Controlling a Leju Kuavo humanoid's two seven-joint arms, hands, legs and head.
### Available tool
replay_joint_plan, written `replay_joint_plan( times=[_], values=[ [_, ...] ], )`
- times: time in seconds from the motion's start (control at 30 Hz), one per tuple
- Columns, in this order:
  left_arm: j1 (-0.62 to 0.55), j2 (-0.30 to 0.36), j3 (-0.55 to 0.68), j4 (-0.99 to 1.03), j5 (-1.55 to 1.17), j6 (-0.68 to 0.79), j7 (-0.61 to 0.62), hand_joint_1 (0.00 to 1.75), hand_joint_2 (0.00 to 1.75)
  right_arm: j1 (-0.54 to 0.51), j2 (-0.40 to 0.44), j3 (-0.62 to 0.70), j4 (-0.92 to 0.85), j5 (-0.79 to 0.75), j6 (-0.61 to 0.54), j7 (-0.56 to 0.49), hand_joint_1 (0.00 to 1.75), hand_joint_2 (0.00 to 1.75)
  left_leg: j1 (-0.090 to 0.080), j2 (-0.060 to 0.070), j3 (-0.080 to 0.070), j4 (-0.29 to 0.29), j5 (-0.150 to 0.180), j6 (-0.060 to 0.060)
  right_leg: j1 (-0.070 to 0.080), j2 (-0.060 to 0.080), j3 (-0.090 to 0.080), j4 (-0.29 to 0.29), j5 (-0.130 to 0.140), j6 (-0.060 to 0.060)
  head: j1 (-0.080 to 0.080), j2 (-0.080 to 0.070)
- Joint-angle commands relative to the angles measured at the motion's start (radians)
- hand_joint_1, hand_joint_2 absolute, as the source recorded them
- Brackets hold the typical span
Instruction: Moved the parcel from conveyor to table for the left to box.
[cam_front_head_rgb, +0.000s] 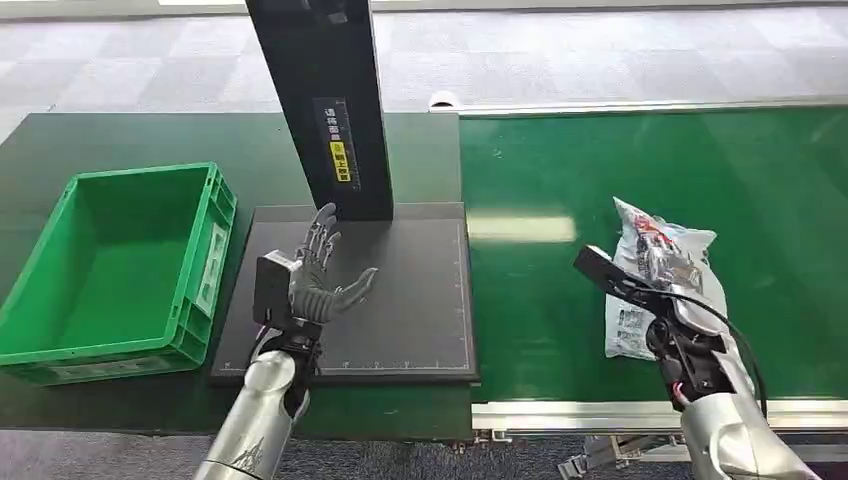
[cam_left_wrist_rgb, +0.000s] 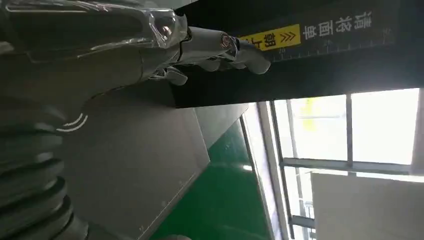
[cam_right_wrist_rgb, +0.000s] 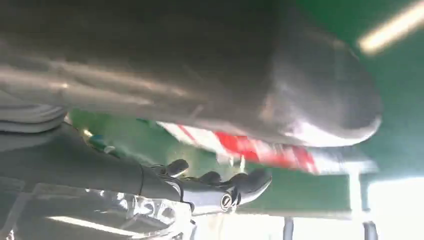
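The parcel (cam_front_head_rgb: 690, 245), a white plastic bag with red and dark print, lies on the green conveyor belt (cam_front_head_rgb: 560, 300) at the right. My right hand (cam_front_head_rgb: 668, 270) is over its middle. In the right wrist view the parcel (cam_right_wrist_rgb: 260, 147) sits between the thick thumb (cam_right_wrist_rgb: 300, 85) and the dark fingers (cam_right_wrist_rgb: 235, 187), with green belt showing between the fingers and the bag. My left hand (cam_front_head_rgb: 320, 275) stands upright with spread fingers over the black mat (cam_front_head_rgb: 410, 300), holding nothing. The left wrist view shows its fingers (cam_left_wrist_rgb: 220, 47) stretched toward the black column (cam_left_wrist_rgb: 325, 55).
An empty green crate (cam_front_head_rgb: 205, 260) stands on the dark table at the left, next to the mat. A tall black column (cam_front_head_rgb: 320, 100) with a yellow label rises from the mat's far edge. The conveyor's metal rail (cam_front_head_rgb: 600, 412) runs along the near side.
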Motion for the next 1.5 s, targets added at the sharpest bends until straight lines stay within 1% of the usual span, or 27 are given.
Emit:
replay_joint_plan(
  times=[0.03, 0.1, 0.13, 0.2, 0.23, 0.27, 0.3, 0.4, 0.5, 0.67, 0.77, 0.8, 0.83, 0.87, 0.93, 1.0, 1.1, 1.17, 1.2, 1.23, 1.27, 1.3, 1.33, 1.37, 1.4, 1.43, 1.5],
  values=[
    [0.014, 0.037, 0.007, -0.037, 0.011, -0.005, 0.009, 0.0, 1.75, -0.006, 0.063, -0.059, -0.173, -0.077, -0.219, -0.249, 0.0, 0.0, -0.001, 0.004, 0.001, -0.001, -0.001, 0.0, -0.001, 0.002, 0.0, 0.0, 0.0, 0.0, 0.0, 0.0],
    [0.013, 0.035, 0.008, -0.036, 0.014, -0.004, 0.008, 0.0, 1.75, 0.019, 0.061, -0.048, -0.232, -0.061, -0.272, -0.263, 0.0, 0.0, -0.001, 0.004, 0.001, -0.001, -0.001, 0.0, -0.001, 0.003, 0.0, 0.0, 0.0, 0.0, 0.0, 0.0],
    [0.013, 0.035, 0.008, -0.036, 0.014, -0.004, 0.008, 0.0, 1.75, 0.019, 0.061, -0.048, -0.232, -0.061, -0.272, -0.263, 0.0, 0.0, 0.0, 0.003, 0.001, -0.001, -0.001, 0.0, 0.0, 0.002, 0.0, 0.0, 0.0, 0.0, 0.0, 0.0],
    [0.007, 0.034, 0.005, -0.028, 0.013, -0.005, 0.007, 0.0, 1.75, 0.043, 0.068, -0.051, -0.282, -0.079, -0.336, -0.318, 0.0, 0.0, 0.0, 0.001, 0.002, -0.001, 0.0, 0.0, 0.0, 0.0, 0.001, 0.0, 0.0, 0.0, 0.0, 0.0],
    [0.0, 0.034, 0.001, -0.018, 0.012, -0.009, 0.005, 0.0, 1.75, 0.061, 0.069, -0.052, -0.318, -0.086, -0.388, -0.358, 0.0, 0.0, 0.0, 0.002, 0.003, -0.002, 0.0, 0.0, 0.0, 0.0, 0.002, -0.001, 0.0, 0.0, 0.0, 0.0],
    [-0.005, 0.031, 0.003, -0.011, 0.016, -0.008, 0.002, 0.0, 1.75, 0.071, 0.069, -0.053, -0.332, -0.089, -0.398, -0.367, 0.0, 1.75, 0.0, 0.002, 0.002, -0.001, 0.0, 0.0, 0.0, 0.0, 0.001, -0.001, 0.0, 0.0, 0.0, 0.0],
    [-0.011, 0.031, 0.002, -0.002, 0.017, -0.008, 0.002, 0.0, 1.75, 0.081, 0.069, -0.052, -0.354, -0.085, -0.426, -0.381, 0.0, 1.75, 0.0, 0.001, 0.001, -0.001, 0.0, 0.0, 0.0, 0.0, 0.0, 0.0, 0.0, 0.0, 0.0, 0.0],
    [-0.027, 0.033, -0.005, 0.021, 0.015, -0.009, -0.005, 0.0, 1.75, 0.094, 0.073, -0.053, -0.379, -0.087, -0.42, -0.386, 0.0, 1.75, 0.0, 0.001, 0.002, -0.001, 0.0, 0.0, 0.0, 0.0, 0.001, 0.0, 0.0, 0.0, 0.0, 0.0],
    [-0.039, 0.032, -0.008, 0.039, 0.017, -0.01, -0.01, 0.0, 1.75, 0.106, 0.076, -0.052, -0.399, -0.059, -0.455, -0.383, 0.0, 1.75, 0.0, 0.001, 0.002, -0.001, 0.0, 0.0, 0.0, -0.001, 0.001, 0.0, 0.0, 0.0, 0.0, 0.0],
    [-0.044, 0.029, -0.007, 0.045, 0.021, -0.009, -0.014, 0.0, 1.75, 0.114, 0.079, -0.059, -0.404, -0.063, -0.455, -0.384, 0.0, 1.75, -0.001, 0.001, 0.002, -0.001, 0.0, 0.0, 0.0, -0.001, 0.002, 0.0, -0.001, 0.001, 0.0, 0.0],
    [-0.053, 0.03, -0.01, 0.061, 0.02, -0.01, -0.017, 0.0, 1.75, 0.116, 0.078, -0.067, -0.398, -0.052, -0.435, -0.371, 0.0, 1.75, 0.0, 0.001, 0.002, -0.001, 0.0, 0.0, 0.0, -0.001, 0.002, -0.001, -0.001, 0.001, 0.0, 0.0],
    [-0.055, 0.032, -0.01, 0.066, 0.021, -0.009, -0.017, 0.0, 1.75, 0.105, 0.074, -0.068, -0.37, -0.021, -0.375, -0.317, 0.0, 1.75, 0.0, 0.001, 0.002, -0.001, 0.0, 0.0, 0.0, -0.001, 0.001, -0.001, -0.001, 0.001, 0.0, 0.0],
    [-0.056, 0.032, -0.011, 0.069, 0.021, -0.009, -0.017, 0.0, 1.75, 0.097, 0.071, -0.063, -0.355, -0.003, -0.344, -0.292, 0.0, 1.75, 0.0, 0.0, 0.001, 0.0, 0.0, 0.0, 0.0, -0.001, 0.001, 0.0, 0.0, 0.001, 0.0, 0.0],
    [-0.058, 0.033, -0.011, 0.071, 0.021, -0.008, -0.017, 0.0, 1.75, 0.09, 0.07, -0.066, -0.345, -0.002, -0.333, -0.291, 0.0, 1.75, 0.0, 0.001, 0.002, -0.001, 0.0, 0.0, 0.0, -0.001, 0.001, -0.001, 0.0, 0.001, 0.0, 0.0],
    [-0.06, 0.036, -0.008, 0.071, 0.02, -0.007, -0.019, 0.0, 1.75, 0.054, 0.068, -0.074, -0.263, 0.016, -0.229, -0.232, 0.0, 1.75, 0.0, 0.001, 0.002, 0.0, 0.0, 0.0, 0.0, 0.0, 0.001, 0.0, 0.0, 0.001, 0.0, 0.0],
    [-0.061, 0.037, -0.008, 0.072, 0.02, -0.006, -0.019, 0.0, 1.75, 0.047, 0.068, -0.076, -0.244, 0.014, -0.213, -0.231, 0.0, 1.75, -0.001, 0.001, 0.002, -0.001, 0.0, 0.0, -0.001, 0.0, 0.001, 0.0, 0.0, 0.001, 0.0, 0.0],
    [-0.06, 0.037, -0.008, 0.071, 0.019, -0.006, -0.019, 0.0, 1.75, 0.046, 0.078, -0.104, -0.22, -0.033, -0.203, -0.263, 0.0, 1.75, -0.001, 0.001, 0.002, -0.001, 0.0, 0.0, -0.001, 0.0, 0.001, 0.0, 0.0, 0.001, 0.0, 0.0],
    [-0.059, 0.037, -0.008, 0.073, 0.02, -0.006, -0.02, 0.0, 1.75, 0.043, 0.078, -0.108, -0.205, -0.042, -0.181, -0.258, 0.0, 1.75, -0.001, 0.002, 0.003, -0.001, -0.001, 0.0, 0.0, 0.0, 0.002, -0.001, 0.0, 0.001, 0.0, 0.0],
    [-0.06, 0.038, -0.01, 0.077, 0.019, -0.005, -0.019, 0.0, 1.75, 0.031, 0.076, -0.114, -0.177, -0.052, -0.141, -0.239, 0.0, 1.75, 0.0, 0.002, 0.003, -0.001, -0.001, 0.0, 0.0, 0.0, 0.002, -0.001, -0.001, 0.001, 0.0, 0.0],
    [-0.06, 0.039, -0.011, 0.078, 0.02, -0.004, -0.019, 0.0, 1.75, 0.014, 0.071, -0.118, -0.137, -0.046, -0.082, -0.174, 0.0, 1.75, -0.001, 0.001, 0.002, -0.001, 0.0, 0.0, 0.0, 0.0, 0.001, 0.0, 0.0, 0.001, 0.0, 0.0],
    [-0.06, 0.039, -0.011, 0.078, 0.02, -0.004, -0.019, 0.0, 1.75, 0.014, 0.069, -0.119, -0.136, -0.046, -0.082, -0.174, 0.0, 1.75, 0.0, 0.001, 0.001, 0.0, 0.0, 0.0, 0.0, 0.0, 0.001, 0.0, 0.0, 0.001, 0.0, 0.0],
    [-0.062, 0.039, -0.012, 0.08, 0.019, -0.004, -0.019, 0.0, 1.75, 0.004, 0.063, -0.111, -0.108, -0.033, -0.05, -0.143, 0.0, 1.75, -0.001, 0.002, 0.002, -0.001, -0.001, 0.0, 0.0, 0.0, 0.001, 0.0, 0.0, 0.001, 0.0, 0.0],
    [-0.066, 0.04, -0.018, 0.091, 0.016, -0.005, -0.015, 0.0, 1.75, -0.013, 0.056, -0.106, -0.056, -0.019, 0.019, -0.083, 0.0, 1.75, 0.0, 0.001, 0.001, 0.0, 0.0, 0.0, 0.0, 0.0, 0.001, 0.0, 0.0, 0.001, 0.0, 0.0],
    [-0.067, 0.038, -0.018, 0.092, 0.017, -0.005, -0.015, 0.0, 1.75, -0.01, 0.054, -0.106, -0.053, -0.019, 0.018, -0.085, 0.0, 1.75, -0.001, 0.001, 0.001, 0.0, 0.0, 0.0, 0.0, 0.0, 0.001, 0.0, 0.0, 0.001, 0.0, 0.0],
    [-0.074, 0.035, -0.019, 0.107, 0.016, -0.003, -0.014, 0.0, 1.75, -0.028, 0.044, -0.094, 0.01, 0.001, 0.089, -0.028, 0.0, 1.75, -0.001, 0.001, 0.002, -0.001, 0.0, 0.0, 0.0, -0.001, 0.002, 0.0, 0.0, 0.001, 0.0, 0.0],
    [-0.077, 0.032, -0.02, 0.113, 0.015, -0.003, -0.016, 0.0, 1.75, -0.024, 0.038, -0.087, 0.032, 0.011, 0.11, -0.012, 0.0, 1.75, -0.001, 0.0, 0.002, -0.001, 0.0, 0.0, 0.0, -0.001, 0.002, -0.001, 0.0, 0.001, 0.0, 0.0],
    [-0.081, 0.031, -0.02, 0.121, 0.015, -0.002, -0.016, 0.0, 1.75, -0.025, 0.036, -0.085, 0.044, 0.015, 0.11, -0.013, 0.0, 1.75, 0.0, 0.0, 0.002, -0.001, 0.0, 0.0, 0.0, -0.002, 0.002, -0.001, 0.0, 0.001, 0.0, 0.0]
  ],
)
